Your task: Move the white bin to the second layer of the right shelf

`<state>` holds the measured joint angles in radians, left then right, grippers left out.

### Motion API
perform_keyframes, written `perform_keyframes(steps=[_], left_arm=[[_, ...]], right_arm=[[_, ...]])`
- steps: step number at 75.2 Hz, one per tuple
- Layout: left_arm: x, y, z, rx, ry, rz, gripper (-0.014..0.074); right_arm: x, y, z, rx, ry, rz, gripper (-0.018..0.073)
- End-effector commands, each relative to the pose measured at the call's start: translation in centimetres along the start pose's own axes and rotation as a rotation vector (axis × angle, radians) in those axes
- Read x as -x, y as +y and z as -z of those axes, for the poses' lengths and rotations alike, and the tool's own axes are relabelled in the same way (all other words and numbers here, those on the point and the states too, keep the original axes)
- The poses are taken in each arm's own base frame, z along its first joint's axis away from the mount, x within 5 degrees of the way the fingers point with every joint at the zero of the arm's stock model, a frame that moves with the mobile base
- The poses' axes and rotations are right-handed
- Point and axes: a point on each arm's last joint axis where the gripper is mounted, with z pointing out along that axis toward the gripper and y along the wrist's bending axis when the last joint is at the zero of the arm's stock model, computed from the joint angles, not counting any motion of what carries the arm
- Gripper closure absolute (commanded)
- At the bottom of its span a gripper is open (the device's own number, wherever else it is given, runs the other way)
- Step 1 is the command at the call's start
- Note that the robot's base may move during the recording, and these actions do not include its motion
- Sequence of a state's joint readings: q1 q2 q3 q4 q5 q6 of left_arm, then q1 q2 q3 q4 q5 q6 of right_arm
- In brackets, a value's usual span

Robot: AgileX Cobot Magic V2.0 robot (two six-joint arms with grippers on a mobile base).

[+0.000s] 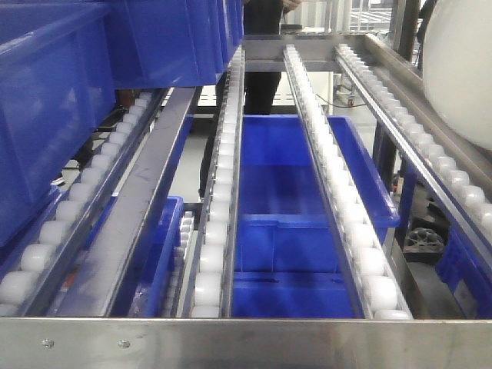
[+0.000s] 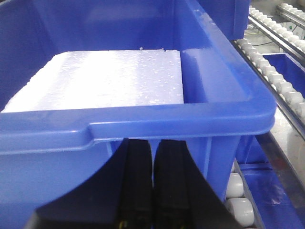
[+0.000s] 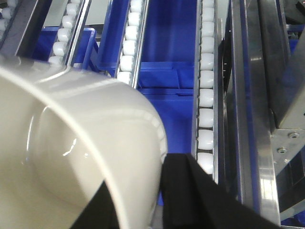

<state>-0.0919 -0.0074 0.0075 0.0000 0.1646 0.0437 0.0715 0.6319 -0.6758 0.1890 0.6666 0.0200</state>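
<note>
The white bin [image 3: 71,143] fills the left of the right wrist view, glossy and cream, tilted over the roller rails. My right gripper [image 3: 143,205] is shut on the white bin's wall, one black finger inside and the other finger [image 3: 190,195] outside. From the front, the white bin [image 1: 461,69] hangs at the upper right above the right shelf second layer [image 1: 246,342], a steel rack with white roller rails [image 1: 330,177]. My left gripper [image 2: 152,186] is shut on nothing, its tips just under the rim of a blue crate [image 2: 143,124].
Blue crates [image 1: 69,84] sit on the rack's left rails; the nearest one holds a white foam slab [image 2: 105,78]. More blue crates [image 1: 284,200] lie on the level below. A steel frame post [image 3: 257,119] stands right of the bin. A person [image 1: 261,46] stands behind the rack.
</note>
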Motion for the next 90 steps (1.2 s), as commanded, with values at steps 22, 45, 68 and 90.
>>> perform_keyframes(steps=[22, 45, 68, 90], left_arm=[[-0.4, 0.0, -0.1, -0.003, -0.065, 0.005, 0.0512], [-0.4, 0.0, -0.1, -0.003, -0.065, 0.005, 0.0512], [-0.4, 0.0, -0.1, -0.003, -0.065, 0.005, 0.0512], [-0.4, 0.0, -0.1, -0.003, -0.065, 0.005, 0.0512]], right_arm=[[1.5, 0.2, 0.6, 0.012, -0.115, -0.008, 0.0503], [1.6, 0.2, 0.6, 0.012, -0.125, -0.008, 0.0503], [1.9, 0.3, -1.1, 0.029, -0.083, -0.05, 0.0503], [2.8, 1.4, -5.9, 0.073, 0.077, -0.033, 0.0503]])
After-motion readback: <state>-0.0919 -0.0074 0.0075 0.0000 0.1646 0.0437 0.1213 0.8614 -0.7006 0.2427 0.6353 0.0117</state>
